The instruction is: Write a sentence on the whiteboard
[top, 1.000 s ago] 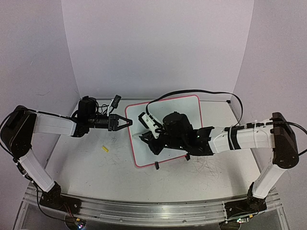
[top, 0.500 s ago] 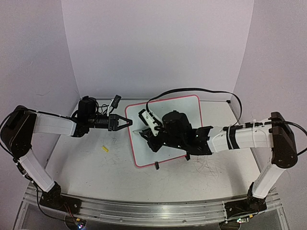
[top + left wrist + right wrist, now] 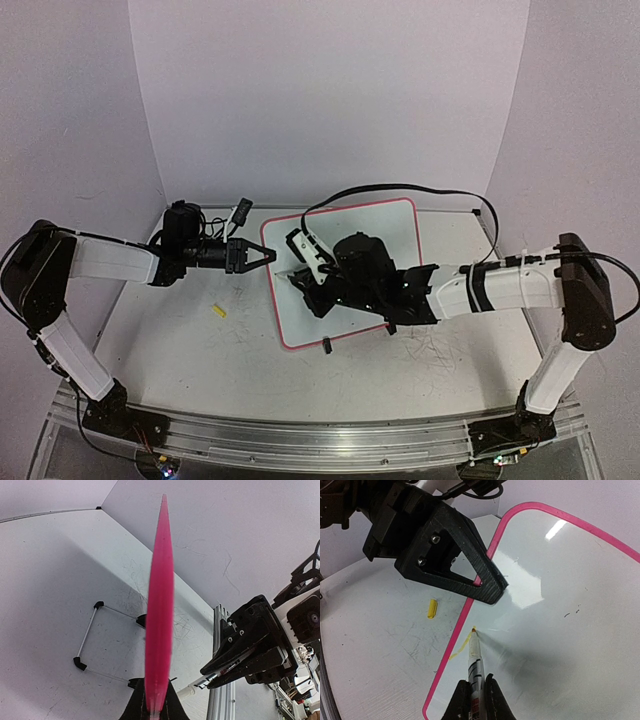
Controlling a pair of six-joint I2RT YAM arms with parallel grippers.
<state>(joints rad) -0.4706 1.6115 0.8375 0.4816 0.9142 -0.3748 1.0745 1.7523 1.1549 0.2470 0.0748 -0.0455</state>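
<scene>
The whiteboard is propped up mid-table, white with a pink rim. My left gripper is shut on its left edge; the left wrist view shows the rim edge-on between the black fingers. My right gripper is shut on a marker whose tip touches the board near that same edge. A short yellow stroke of the sentence runs from beside the rim up to the tip. In the top view the right gripper hovers over the board's left part, close to the left gripper's fingers.
A yellow marker cap lies on the table left of the board, also seen as the cap in the right wrist view. Black clips sit at the board's near edge. A black cable arches over the board. A metal rail runs along the near table edge.
The right gripper with the marker has shifted slightly left and away from the bases across the board. The left gripper has stayed put on the rim.
</scene>
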